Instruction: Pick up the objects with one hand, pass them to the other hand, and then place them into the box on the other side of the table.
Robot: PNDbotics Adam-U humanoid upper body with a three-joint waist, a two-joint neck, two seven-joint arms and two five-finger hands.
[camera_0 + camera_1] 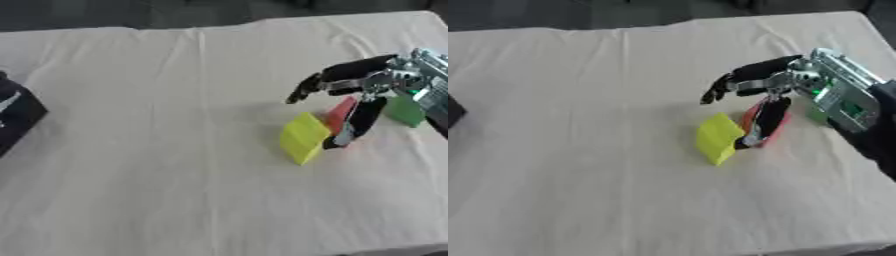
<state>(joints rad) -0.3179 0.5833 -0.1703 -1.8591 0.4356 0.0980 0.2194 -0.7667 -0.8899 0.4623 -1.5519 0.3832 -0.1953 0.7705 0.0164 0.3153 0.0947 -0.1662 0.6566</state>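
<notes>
Cream cloth covers the table (157,150), creased in long lines running toward the far edge, and on it the task looks barely begun: all three blocks sit on the right side, none yet lifted clear or passed across. The right robot hand (363,95) comes in from the right and hangs over the cluster, its fingers spread, one reaching out to the left and another pointing down in front of the red block (341,112); whether it touches that block I cannot tell, and nothing shows as held. The yellow block (304,137) sits just left of the red one (tilted, one corner toward the camera), and the green block (405,110) lies behind the hand, partly hidden. The dark box (16,112) sits at the left edge, well apart from the blocks, only partly in view. The left robot hand shows in neither view, so the pickup, the handover and the placing are all still to do. Beyond the table's far edge the room is dark grey and indistinct.
</notes>
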